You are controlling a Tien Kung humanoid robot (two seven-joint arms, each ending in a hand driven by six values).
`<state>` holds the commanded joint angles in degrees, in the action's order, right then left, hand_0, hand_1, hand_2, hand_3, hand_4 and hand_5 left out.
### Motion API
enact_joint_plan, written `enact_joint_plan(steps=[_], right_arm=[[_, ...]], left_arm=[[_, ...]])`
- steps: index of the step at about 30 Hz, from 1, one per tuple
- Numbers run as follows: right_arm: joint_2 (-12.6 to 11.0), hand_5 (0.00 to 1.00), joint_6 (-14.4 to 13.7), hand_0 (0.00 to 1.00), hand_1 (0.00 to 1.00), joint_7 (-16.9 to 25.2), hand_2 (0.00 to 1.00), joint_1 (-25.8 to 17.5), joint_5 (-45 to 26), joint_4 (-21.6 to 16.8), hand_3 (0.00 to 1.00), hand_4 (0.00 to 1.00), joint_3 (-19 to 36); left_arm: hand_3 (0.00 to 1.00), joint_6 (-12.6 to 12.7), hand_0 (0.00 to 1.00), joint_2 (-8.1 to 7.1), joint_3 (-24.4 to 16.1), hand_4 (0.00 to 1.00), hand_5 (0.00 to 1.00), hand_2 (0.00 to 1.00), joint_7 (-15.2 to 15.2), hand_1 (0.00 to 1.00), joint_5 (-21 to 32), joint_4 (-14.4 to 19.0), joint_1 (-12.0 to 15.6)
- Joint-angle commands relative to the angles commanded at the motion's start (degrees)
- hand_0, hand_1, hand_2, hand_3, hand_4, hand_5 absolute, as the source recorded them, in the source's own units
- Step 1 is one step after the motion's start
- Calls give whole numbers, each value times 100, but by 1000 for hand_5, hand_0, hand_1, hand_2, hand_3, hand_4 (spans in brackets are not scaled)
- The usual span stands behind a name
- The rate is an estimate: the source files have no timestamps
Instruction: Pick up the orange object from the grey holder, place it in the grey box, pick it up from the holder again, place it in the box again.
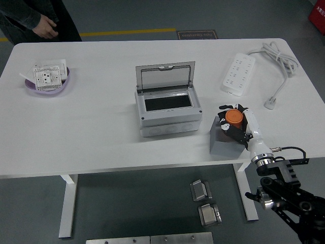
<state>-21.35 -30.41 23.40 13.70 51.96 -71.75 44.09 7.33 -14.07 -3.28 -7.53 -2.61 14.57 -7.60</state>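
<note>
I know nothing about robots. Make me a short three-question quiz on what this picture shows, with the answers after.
1. True or false: the lid of the grey box stands open.
2. What does the right hand close its fingers around? A) the orange object B) the white power strip C) the purple dish
3. Fill in: the orange object sits over the grey ____, to the right of the box.

Key
1. True; the lid tilts up at the back.
2. A.
3. holder.
</note>
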Motion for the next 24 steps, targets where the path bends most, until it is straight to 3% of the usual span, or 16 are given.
enact_joint_plan(steps=[2, 7, 8, 19, 20, 24], right_arm=[[-14, 2, -19, 644, 507, -54, 495, 28, 95, -10, 293, 2, 0], [-65, 2, -85, 644, 507, -174, 495, 102, 317, -54, 293, 2, 0], [-77, 2, -112, 661, 560, -197, 555, 125, 364, -67, 300, 2, -6], [-137, 2, -354, 630, 552, -446, 572, 685, 825, -145, 303, 2, -300], [-135, 2, -361, 252, 375, -463, 551, 744, 836, -140, 281, 2, -336], [-115, 2, -411, 252, 375, -576, 551, 1014, 928, -103, 281, 2, -537]], left_arm=[[654, 0, 655, 0, -6, 655, 411, 614, 0, 655, -7, 2, 1], [654, 0, 655, 2, -9, 655, 411, 614, -1, 655, -12, 3, 2], [654, 0, 656, 2, -7, 657, 412, 614, -1, 655, -11, 3, 3], [656, -1, 655, -4, 42, 662, 420, 616, -7, 655, 27, -2, 11], [657, -1, 656, -6, 46, 664, 422, 616, -7, 655, 29, -1, 12], [657, 5, 656, -10, 67, 664, 422, 616, -6, 655, 46, -5, 16]])
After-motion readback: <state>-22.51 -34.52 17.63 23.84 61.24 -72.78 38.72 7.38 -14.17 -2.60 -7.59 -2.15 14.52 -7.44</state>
